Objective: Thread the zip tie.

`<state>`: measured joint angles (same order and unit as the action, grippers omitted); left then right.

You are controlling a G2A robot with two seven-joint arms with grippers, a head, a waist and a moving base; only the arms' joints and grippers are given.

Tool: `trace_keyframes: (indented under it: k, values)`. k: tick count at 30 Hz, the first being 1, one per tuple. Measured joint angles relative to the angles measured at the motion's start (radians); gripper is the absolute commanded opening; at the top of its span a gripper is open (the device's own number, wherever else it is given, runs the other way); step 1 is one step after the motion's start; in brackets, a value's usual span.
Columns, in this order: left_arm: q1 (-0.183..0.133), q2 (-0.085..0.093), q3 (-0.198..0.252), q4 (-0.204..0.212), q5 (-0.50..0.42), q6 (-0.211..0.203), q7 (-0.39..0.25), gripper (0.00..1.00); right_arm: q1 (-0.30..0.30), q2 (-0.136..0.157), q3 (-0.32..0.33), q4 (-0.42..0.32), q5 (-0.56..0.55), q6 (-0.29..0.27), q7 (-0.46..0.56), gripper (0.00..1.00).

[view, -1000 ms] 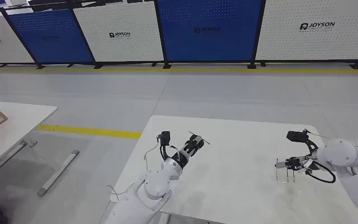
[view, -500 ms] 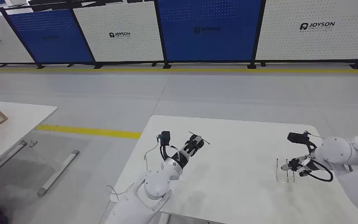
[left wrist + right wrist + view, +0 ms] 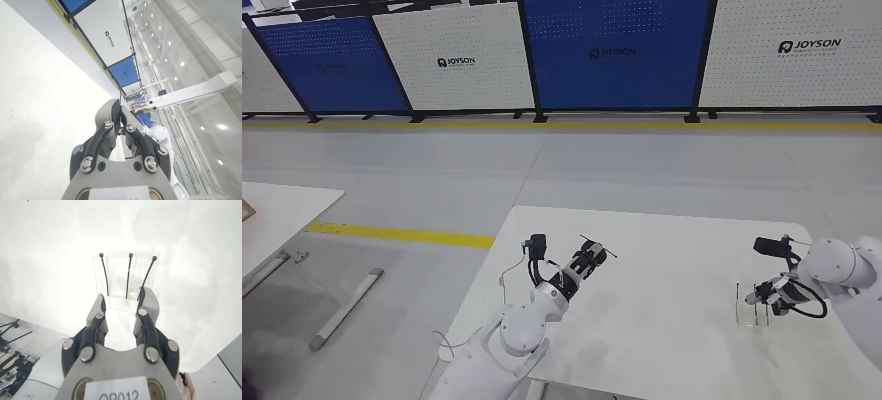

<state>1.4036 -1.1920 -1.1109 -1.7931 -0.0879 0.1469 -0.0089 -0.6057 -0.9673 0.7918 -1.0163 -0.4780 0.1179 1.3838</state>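
Observation:
My left gripper (image 3: pixel 120 113) is shut on a thin black zip tie (image 3: pixel 119 94), whose strap sticks out past the fingertips. In the top view that gripper (image 3: pixel 589 258) is raised over the table's left half, the zip tie (image 3: pixel 598 246) lying crosswise at its fingertips. My right gripper (image 3: pixel 122 297) is open, just short of a clear holder (image 3: pixel 113 264) that carries three black zip ties (image 3: pixel 128 275) side by side. One outer tie's tail (image 3: pixel 146 277) ends at a fingertip (image 3: pixel 143 294). From above, the right gripper (image 3: pixel 756 296) is beside the holder (image 3: pixel 750 312) near the table's right edge.
The white table (image 3: pixel 662 300) is bare between the two arms. A second white table (image 3: pixel 282 215) stands off to the left across the floor. Blue and white pegboard panels (image 3: pixel 612 55) line the far side of the room.
My right gripper has come down a little toward the holder and turned slightly. The left arm has not moved.

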Motion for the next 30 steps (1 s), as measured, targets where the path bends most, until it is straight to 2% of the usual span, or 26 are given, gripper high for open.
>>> trace_keyframes:
  k: [7,21,24,27,30]
  values:
    - [0.0,0.0,0.0,0.0,0.0,0.0,0.0,0.0,0.035,-0.032,-0.039,0.066,0.011,-0.019,-0.016,0.38]
    - [0.0,0.0,0.0,0.0,0.0,0.0,0.0,0.0,0.06,-0.06,-0.059,0.129,-0.001,-0.019,-0.025,0.34]
    - [0.0,0.0,0.0,0.0,0.0,0.0,0.0,0.0,0.069,-0.069,-0.069,0.142,-0.008,-0.01,-0.025,0.26]
    - [0.0,0.0,0.0,0.0,0.0,0.0,0.0,0.0,0.079,-0.079,-0.078,0.155,-0.014,-0.002,-0.025,0.31]
    - [0.0,0.0,0.0,0.0,0.0,0.0,0.0,0.0,0.088,-0.089,-0.087,0.173,-0.015,0.001,-0.023,0.31]
